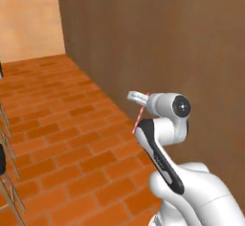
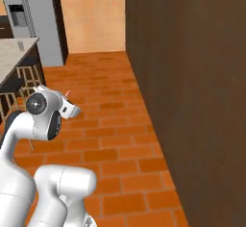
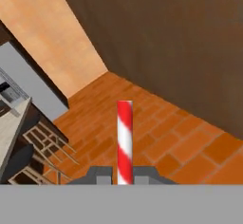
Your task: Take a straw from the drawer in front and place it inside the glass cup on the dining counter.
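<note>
Straw pinched in the gripper, out over brick floor

Nearest, the gripper (image 3: 124, 174) has its dark fingertips pressed onto the straw (image 3: 125, 141), a thin, straight, glossy red-and-white striped tube poking up from between them. Below it lies the orange brick-patterned floor (image 1: 62, 139), with slatted wooden stools (image 3: 45, 149) off to one side under the pale marbled dining counter (image 2: 12, 53). Beyond rise a flat, dark brown wood-grain wall (image 2: 192, 77), a grey metal fridge (image 2: 33, 19) and a peach wall (image 2: 91, 14).

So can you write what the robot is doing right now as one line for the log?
fingers: shut on straw | straw: red-white, sticking out past fingers | below: brick floor | beside: dark wood wall
</note>
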Controlling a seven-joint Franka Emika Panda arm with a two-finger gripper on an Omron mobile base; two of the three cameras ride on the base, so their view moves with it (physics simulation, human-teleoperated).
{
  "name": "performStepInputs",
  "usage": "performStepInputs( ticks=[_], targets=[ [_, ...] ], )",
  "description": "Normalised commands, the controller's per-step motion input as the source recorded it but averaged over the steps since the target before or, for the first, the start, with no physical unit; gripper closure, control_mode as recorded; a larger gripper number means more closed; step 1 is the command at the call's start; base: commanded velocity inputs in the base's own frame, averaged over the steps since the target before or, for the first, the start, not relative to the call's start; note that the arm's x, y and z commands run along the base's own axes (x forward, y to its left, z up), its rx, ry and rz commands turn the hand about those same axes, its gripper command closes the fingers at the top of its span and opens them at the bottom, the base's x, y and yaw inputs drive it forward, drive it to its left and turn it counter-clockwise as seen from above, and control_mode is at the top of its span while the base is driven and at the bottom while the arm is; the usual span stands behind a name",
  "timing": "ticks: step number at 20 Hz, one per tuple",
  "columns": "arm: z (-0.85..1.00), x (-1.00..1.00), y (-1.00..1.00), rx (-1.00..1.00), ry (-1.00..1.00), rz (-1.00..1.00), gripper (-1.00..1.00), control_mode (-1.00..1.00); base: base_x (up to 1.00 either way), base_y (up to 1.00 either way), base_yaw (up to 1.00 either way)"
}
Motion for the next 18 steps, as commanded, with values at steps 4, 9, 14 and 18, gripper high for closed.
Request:
performStepInputs(
  ticks=[4, 9, 14, 18],
  targets=[
    [0.00, 0.00, 0.00, 0.00, 0.00, 0.00, 1.00, 1.00, 1.00, -0.66, 0.51],
    [0.00, 0.00, 0.00, 0.00, 0.00, 0.00, 1.00, 1.00, 1.00, -0.64, 0.42],
    [0.00, 0.00, 0.00, 0.00, 0.00, 0.00, 1.00, 1.00, 1.00, -0.43, 0.39],
    [0.00, 0.00, 0.00, 0.00, 0.00, 0.00, 1.00, 1.00, 1.00, -0.40, 0.39]
  ],
)
